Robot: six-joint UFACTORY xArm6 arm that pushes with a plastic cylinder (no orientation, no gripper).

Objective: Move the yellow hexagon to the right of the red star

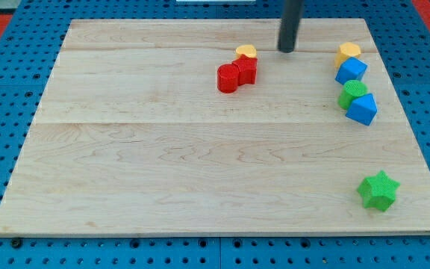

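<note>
The yellow hexagon point(349, 52) sits near the board's top right, at the top of a column of blocks. Two red blocks touch each other at the top centre: the right one point(247, 69) looks like the red star, and the left one point(229, 78) is rounder. A small yellow block point(246, 51) touches the top of the right red block. My tip point(287, 51) stands on the board just right of that small yellow block and well left of the yellow hexagon, touching neither.
Below the yellow hexagon lie a blue block point(351, 70), a green block point(353, 92) and another blue block point(362, 109), all packed close. A green star point(378, 190) sits alone at the bottom right. The wooden board point(163, 164) lies on a blue pegboard.
</note>
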